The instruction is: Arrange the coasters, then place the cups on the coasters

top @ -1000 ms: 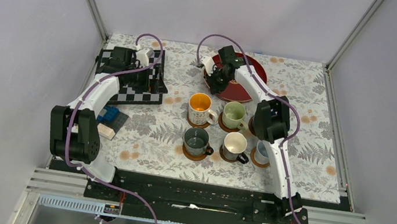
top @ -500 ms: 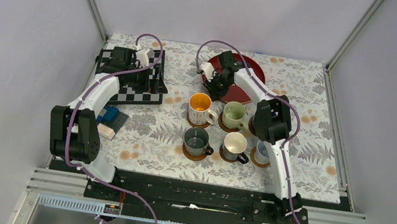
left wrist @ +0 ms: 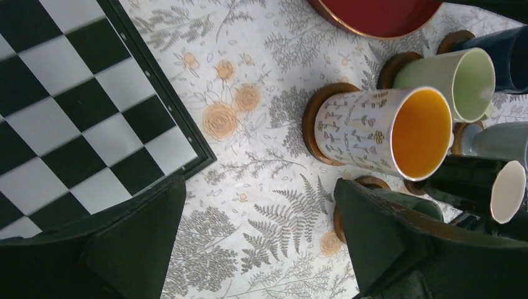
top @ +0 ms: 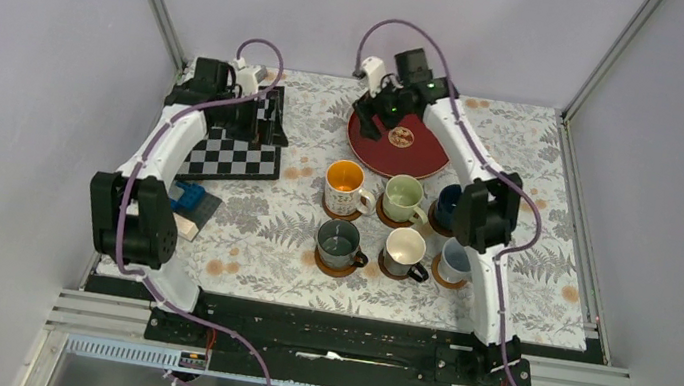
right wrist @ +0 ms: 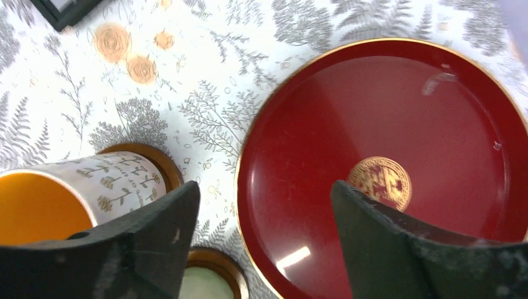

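Six cups stand on wooden coasters in two rows mid-table. The back row holds the orange-inside cup (top: 344, 187), the pale green cup (top: 403, 197) and the navy cup (top: 447, 206). The front row holds the dark grey-green cup (top: 339, 243), the black cup (top: 405, 250) and the pale blue-white cup (top: 455, 261). A coaster (left wrist: 309, 121) rims the orange-inside cup (left wrist: 380, 134). My right gripper (top: 377, 112) hangs open and empty above the red tray's left edge (right wrist: 264, 187). My left gripper (top: 264, 127) is open and empty by the chessboard's corner (left wrist: 255, 193).
A round red tray (top: 405, 146) with a gold emblem lies empty behind the cups. A black-and-white chessboard (top: 228, 152) lies at the back left. A small blue object (top: 186, 199) sits at the table's left edge.
My right gripper has opened and lifted back from the tray's left side toward its far edge. The left arm has shifted slightly toward the back.
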Controlling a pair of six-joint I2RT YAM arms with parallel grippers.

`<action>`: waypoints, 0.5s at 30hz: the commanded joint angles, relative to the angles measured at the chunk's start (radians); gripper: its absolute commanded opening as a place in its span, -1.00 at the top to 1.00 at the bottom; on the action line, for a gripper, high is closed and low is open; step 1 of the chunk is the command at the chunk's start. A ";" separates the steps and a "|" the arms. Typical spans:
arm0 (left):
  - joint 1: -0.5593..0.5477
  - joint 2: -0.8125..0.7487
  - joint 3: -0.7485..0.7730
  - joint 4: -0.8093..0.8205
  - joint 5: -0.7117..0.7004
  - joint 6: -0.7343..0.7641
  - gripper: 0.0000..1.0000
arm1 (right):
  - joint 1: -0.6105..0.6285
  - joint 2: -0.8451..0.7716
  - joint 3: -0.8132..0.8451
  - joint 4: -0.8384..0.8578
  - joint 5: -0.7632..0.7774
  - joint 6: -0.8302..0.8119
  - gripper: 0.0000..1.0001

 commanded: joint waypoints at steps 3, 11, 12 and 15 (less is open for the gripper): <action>0.006 0.102 0.228 -0.164 -0.066 0.104 -0.98 | -0.164 -0.192 0.068 -0.041 -0.121 0.161 -0.97; 0.006 0.145 0.371 -0.161 -0.170 0.137 -0.98 | -0.468 -0.417 -0.182 -0.069 -0.244 0.193 -0.99; 0.007 0.150 0.370 -0.159 -0.170 0.141 -0.98 | -0.510 -0.458 -0.250 -0.047 -0.254 0.190 -0.99; 0.006 0.157 0.336 -0.128 -0.169 0.136 -0.98 | -0.609 -0.573 -0.474 0.046 -0.259 0.176 -0.99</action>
